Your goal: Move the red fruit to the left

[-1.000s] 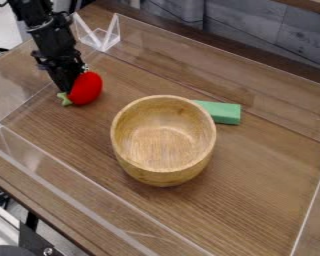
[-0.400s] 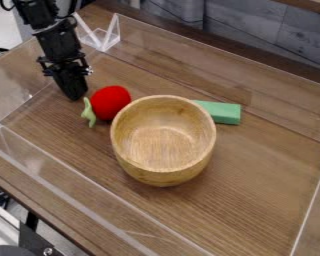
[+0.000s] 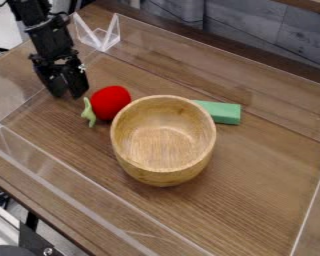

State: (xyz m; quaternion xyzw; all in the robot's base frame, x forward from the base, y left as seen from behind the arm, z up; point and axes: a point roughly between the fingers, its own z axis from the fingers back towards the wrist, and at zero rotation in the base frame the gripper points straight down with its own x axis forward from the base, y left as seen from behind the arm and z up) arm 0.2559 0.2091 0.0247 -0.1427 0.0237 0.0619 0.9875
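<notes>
The red fruit (image 3: 111,100) is small, round and bright red, with a green leafy bit (image 3: 88,115) at its lower left. It lies on the wooden tabletop, touching or nearly touching the left rim of the wooden bowl (image 3: 163,138). My gripper (image 3: 59,82) hangs from the black arm just left of and behind the fruit. Its fingers stand apart with nothing between them, and the fruit lies clear of them.
A flat green rectangular block (image 3: 219,111) lies behind the bowl on the right. Low clear plastic walls (image 3: 29,150) ring the table. A clear plastic corner piece (image 3: 107,35) stands at the back left.
A second ago the fruit lay against the gripper further left. It has since ended up to the right, by the bowl. The gripper shut, then opened and drew slightly left.
</notes>
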